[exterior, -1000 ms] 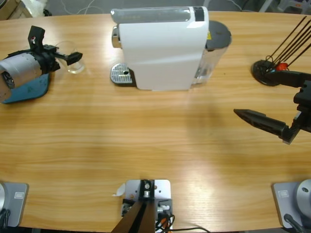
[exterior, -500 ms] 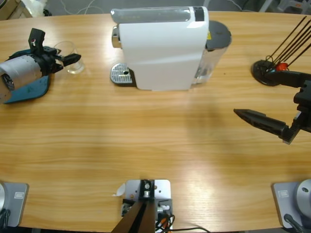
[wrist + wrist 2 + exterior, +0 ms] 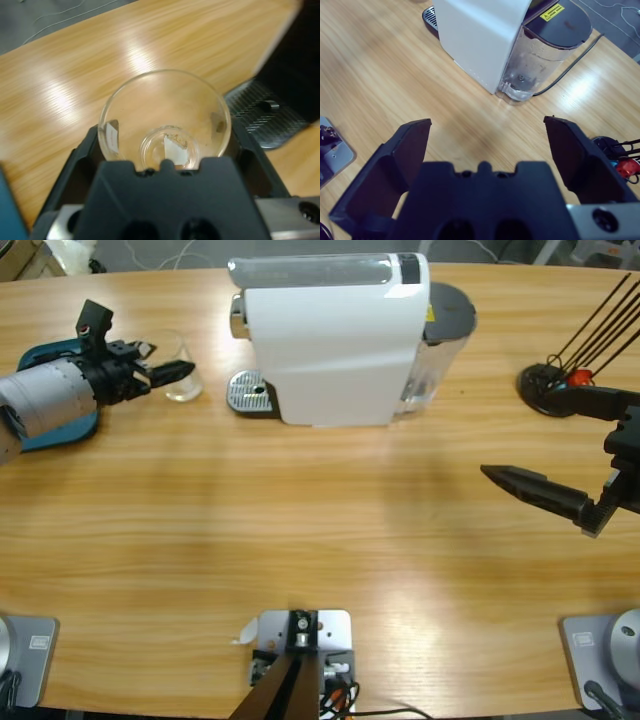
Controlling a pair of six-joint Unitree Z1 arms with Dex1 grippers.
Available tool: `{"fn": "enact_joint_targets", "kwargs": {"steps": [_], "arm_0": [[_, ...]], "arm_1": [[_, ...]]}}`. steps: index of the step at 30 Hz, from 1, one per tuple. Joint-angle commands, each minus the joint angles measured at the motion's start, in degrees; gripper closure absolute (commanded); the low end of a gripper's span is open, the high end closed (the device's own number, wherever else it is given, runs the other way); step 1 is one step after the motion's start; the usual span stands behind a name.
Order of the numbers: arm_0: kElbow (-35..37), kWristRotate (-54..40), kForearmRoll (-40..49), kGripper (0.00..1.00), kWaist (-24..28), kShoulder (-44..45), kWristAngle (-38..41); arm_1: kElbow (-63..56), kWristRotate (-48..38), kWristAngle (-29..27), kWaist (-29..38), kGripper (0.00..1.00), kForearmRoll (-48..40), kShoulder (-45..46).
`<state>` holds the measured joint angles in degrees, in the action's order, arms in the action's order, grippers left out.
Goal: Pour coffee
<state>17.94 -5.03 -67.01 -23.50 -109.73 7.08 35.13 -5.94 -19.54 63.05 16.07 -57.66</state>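
A clear empty glass (image 3: 183, 381) sits between the jaws of my left gripper (image 3: 176, 372), left of the white coffee machine (image 3: 330, 340) and its round metal drip tray (image 3: 250, 393). Looking along the left wrist, the glass (image 3: 165, 112) fills the space between the two black jaws of the left gripper (image 3: 165, 142), which is shut on it, and the perforated drip tray (image 3: 265, 117) lies just beyond to the right. My right gripper (image 3: 517, 430) hangs wide open over bare table at the right. From its wrist, the right gripper (image 3: 490, 145) faces the coffee machine (image 3: 480, 30) from a distance.
A blue mat (image 3: 60, 425) lies under the left arm at the table's left edge. The machine's clear water tank (image 3: 440, 340) sits on its right side. A black round stand with thin rods (image 3: 545, 385) is at the far right.
My left gripper has carried the glass to the right, closer to the drip tray. The right arm has not moved.
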Motion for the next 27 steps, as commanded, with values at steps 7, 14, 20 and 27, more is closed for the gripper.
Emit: {"fn": "enact_joint_targets", "kwargs": {"steps": [7, 14, 20, 27], "arm_0": [[11.0, -4.8, 28.2, 0.74, -3.4, 10.6, 2.7], [17.1, -6.0, 31.7, 0.74, -4.2, 6.4, 4.7], [19.2, -5.9, 32.8, 0.738, -6.7, 3.0, 5.4], [19.3, -5.8, 32.7, 0.736, -7.8, 0.3, 6.4]], "arm_1": [[-2.7, -0.5, 1.0, -0.7, 0.013, -0.8, 1.3], [-2.9, -0.5, 0.9, -0.7, 0.018, -0.8, 1.8], [-3.0, -0.3, 1.5, -1.9, 0.018, -1.0, 1.8], [-3.0, 0.0, 1.8, -2.4, 0.018, -1.2, 1.9]]}}
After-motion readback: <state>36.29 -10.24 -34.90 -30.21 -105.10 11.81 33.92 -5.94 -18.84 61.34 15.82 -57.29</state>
